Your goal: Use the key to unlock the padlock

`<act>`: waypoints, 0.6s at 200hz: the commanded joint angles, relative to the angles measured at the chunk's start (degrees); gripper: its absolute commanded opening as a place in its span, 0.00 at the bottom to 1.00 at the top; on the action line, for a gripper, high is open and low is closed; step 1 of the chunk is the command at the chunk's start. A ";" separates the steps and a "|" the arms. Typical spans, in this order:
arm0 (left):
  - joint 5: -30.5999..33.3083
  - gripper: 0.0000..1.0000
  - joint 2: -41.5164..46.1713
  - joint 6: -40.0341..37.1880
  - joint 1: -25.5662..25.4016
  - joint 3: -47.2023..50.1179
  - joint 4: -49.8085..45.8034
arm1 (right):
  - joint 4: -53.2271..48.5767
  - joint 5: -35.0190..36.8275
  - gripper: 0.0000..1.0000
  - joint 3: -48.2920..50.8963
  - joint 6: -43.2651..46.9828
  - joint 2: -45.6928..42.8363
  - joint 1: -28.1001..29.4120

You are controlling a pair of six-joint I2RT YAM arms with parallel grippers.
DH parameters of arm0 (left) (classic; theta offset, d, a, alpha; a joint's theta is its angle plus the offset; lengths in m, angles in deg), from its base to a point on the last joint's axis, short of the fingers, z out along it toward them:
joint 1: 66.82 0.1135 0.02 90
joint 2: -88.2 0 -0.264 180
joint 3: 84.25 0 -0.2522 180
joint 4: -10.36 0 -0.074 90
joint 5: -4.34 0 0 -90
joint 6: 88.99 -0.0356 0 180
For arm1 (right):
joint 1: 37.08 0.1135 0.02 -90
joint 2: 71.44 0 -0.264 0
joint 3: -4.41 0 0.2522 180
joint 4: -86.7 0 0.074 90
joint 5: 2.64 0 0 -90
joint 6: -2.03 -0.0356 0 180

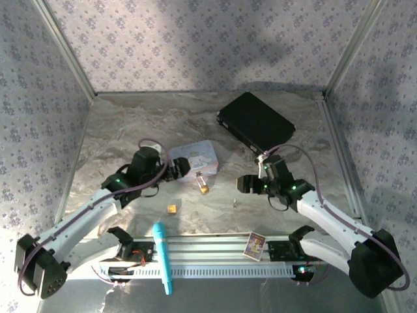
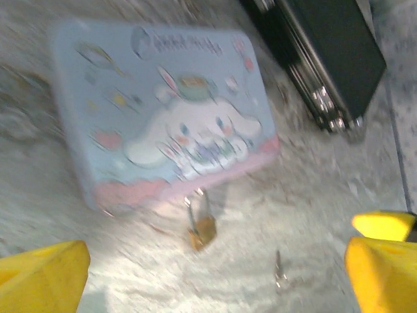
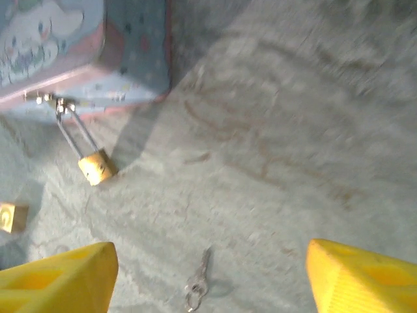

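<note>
While the right gripper [image 3: 212,261] hangs wide open and empty, the key [image 3: 197,285] lies beneath its gap, the padlock [image 3: 96,166] seemingly hooked to the tin [image 3: 133,72] ahead-left.

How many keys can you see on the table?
1. The key lies on the bare table, apart from the padlock at the tin box's edge. Others may be hidden.

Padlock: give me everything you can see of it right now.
The padlock is small, with a brass-coloured body and a long silvery U-shaped shackle, metal by its look. The shackle hooks through the clasp on the side of the pastel tin box and appears shut. The body rests on the marbled table, slanting away from the tin. The key lies apart on the table, not in the lock.
</note>
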 commanded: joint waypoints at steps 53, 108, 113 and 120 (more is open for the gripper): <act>7.70 1.00 -10.53 7.51 -15.07 -2.81 6.81 | 1.92 12.56 0.63 3.67 -11.71 4.42 15.77; 11.85 1.00 -13.76 9.90 -21.19 -2.28 10.85 | 4.74 14.04 0.50 3.28 -11.72 10.73 19.06; 12.24 1.00 -13.65 10.18 -21.52 -2.21 10.76 | 4.36 14.17 0.48 2.92 -11.64 11.19 19.32; 12.58 1.00 -13.49 10.45 -21.72 -2.00 10.56 | 3.92 14.33 0.47 2.60 -11.71 11.81 19.69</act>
